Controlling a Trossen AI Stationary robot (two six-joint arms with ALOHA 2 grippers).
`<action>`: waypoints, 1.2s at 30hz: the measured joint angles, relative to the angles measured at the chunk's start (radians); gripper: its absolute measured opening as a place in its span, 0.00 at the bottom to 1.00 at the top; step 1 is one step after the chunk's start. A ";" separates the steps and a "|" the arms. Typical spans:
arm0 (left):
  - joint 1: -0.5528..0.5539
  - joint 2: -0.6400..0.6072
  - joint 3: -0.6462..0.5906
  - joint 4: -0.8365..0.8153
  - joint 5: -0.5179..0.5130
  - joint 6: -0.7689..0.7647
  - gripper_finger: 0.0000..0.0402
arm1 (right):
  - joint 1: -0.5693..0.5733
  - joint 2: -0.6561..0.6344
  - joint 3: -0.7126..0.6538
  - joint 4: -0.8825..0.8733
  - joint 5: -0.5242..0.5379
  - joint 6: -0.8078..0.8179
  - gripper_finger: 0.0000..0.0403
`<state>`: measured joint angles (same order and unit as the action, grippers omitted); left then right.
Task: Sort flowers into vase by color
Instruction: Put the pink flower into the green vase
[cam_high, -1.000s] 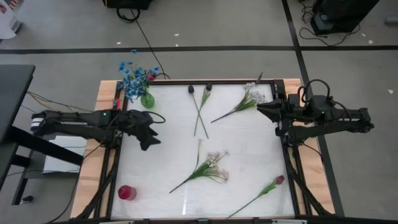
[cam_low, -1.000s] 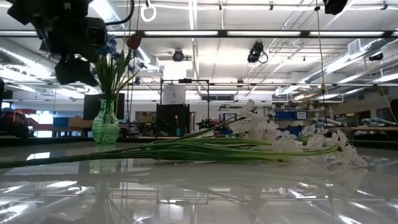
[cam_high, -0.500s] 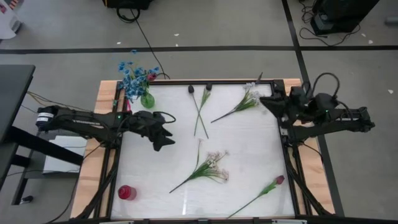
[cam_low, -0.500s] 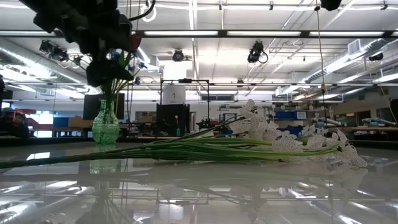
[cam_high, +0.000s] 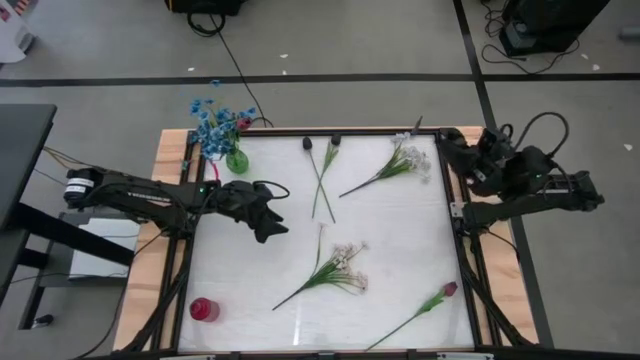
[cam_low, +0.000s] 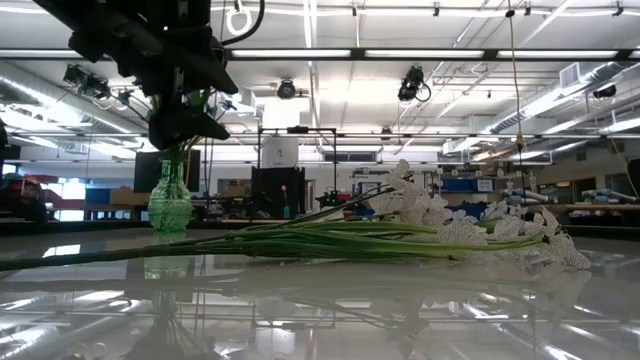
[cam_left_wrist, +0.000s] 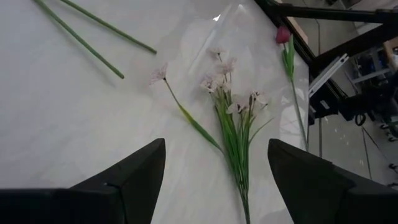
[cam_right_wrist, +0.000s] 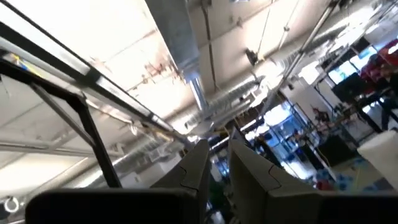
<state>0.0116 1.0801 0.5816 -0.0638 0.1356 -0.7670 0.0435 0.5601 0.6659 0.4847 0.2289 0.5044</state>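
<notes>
2 white sprays (cam_high: 335, 268), 2 dark buds (cam_high: 320, 145), 1 tulip (cam_high: 448, 290); left gripper (cam_high: 272, 212) jaws released, right gripper (cam_right_wrist: 214, 163) jaws nearly clenched, empty.

A robotics laboratory in an open industrial hall. Shown: exposed ceiling ducts (cam_right_wrist: 180, 56) and strip lights (cam_low: 430, 53); a concrete floor (cam_high: 350, 40) marked with black tape lines (cam_high: 330, 77) and strewn cables; equipment racks behind; a glossy white table (cam_high: 400, 230) in a black frame.

bright overhead lights, glossy table (cam_low: 320, 300) glare
</notes>
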 joint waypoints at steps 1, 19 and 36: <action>0.000 -0.001 0.000 0.000 0.000 0.000 0.72 | 0.005 0.017 0.000 0.001 0.003 0.018 0.17; 0.000 0.000 0.000 -0.015 0.000 0.113 0.72 | 0.183 0.586 0.000 -0.324 -0.407 0.617 0.17; 0.000 0.000 0.001 -0.061 -0.021 0.127 0.72 | 0.519 0.650 0.000 -1.112 -0.664 0.544 0.19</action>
<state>0.0116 1.0798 0.5823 -0.1245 0.1151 -0.6399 0.5630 1.2098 0.6659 -0.6276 -0.4349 1.0484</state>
